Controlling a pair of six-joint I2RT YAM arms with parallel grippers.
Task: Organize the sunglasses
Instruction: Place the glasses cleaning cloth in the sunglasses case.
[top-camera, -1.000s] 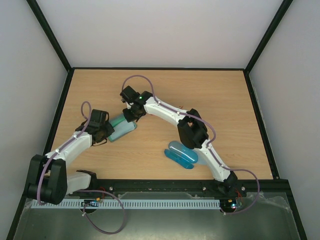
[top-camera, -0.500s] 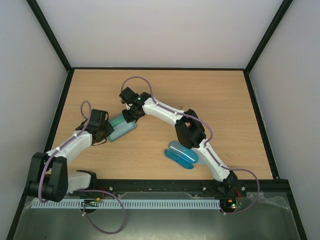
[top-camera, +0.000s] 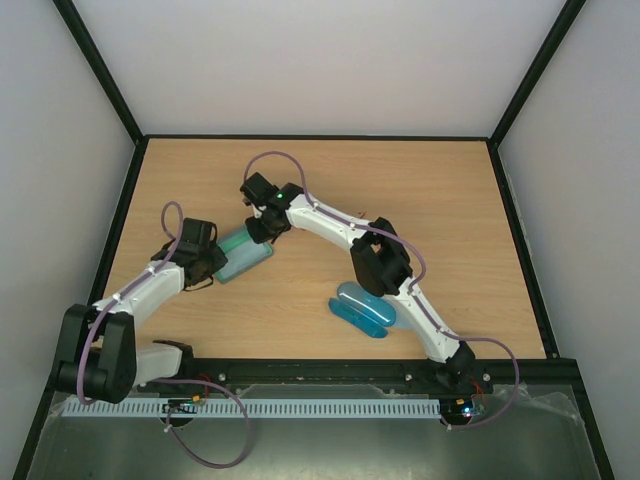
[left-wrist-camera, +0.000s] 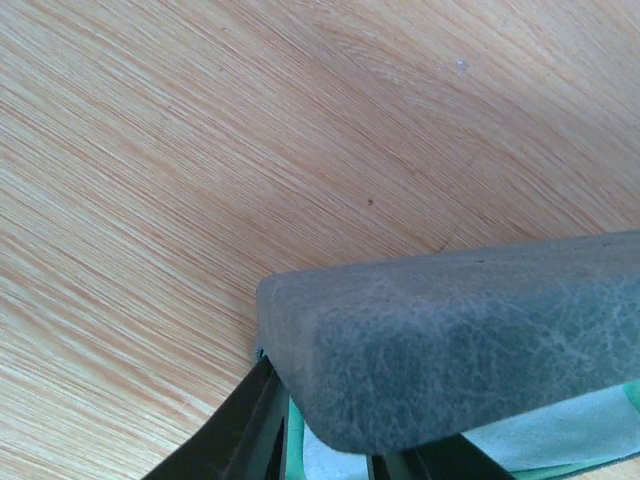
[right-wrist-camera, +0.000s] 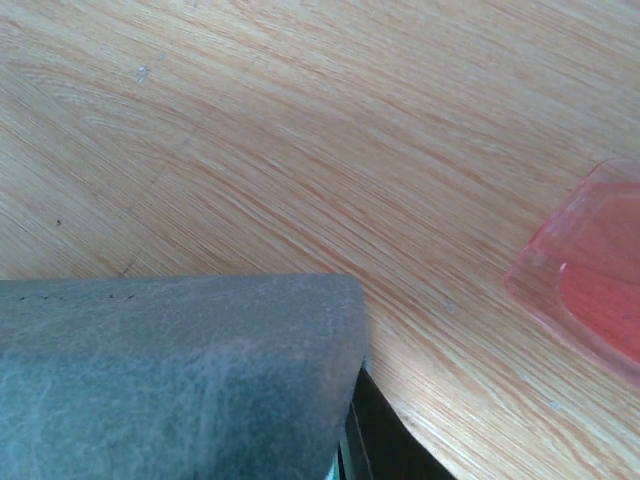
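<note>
On the wooden bench we see two cases. The green case lies left of the middle, and both arms meet at it. The left pincer is at its near-left end and the right pincer is at its far-right end. The blue case lies apart from them, nearer to the front edge and partly under the right arm.

In the left wrist view the grey-green lid of the case fills the lower right part. Two dark fingers show under its edge, on either side of a strip of pale cloth. We cannot tell if this pincer is apart or clamped on the case.

In the right wrist view the same lid fills the lower left corner and only one dark finger shows beside it, so for this pincer too we cannot tell the state.

Of the red-pink sunglasses we see only one translucent lens, at the right edge of the right wrist view. It lies flat on the bench, to the right of the finger and the case. It touches neither of them. In the top view we cannot make the sunglasses out.
</note>
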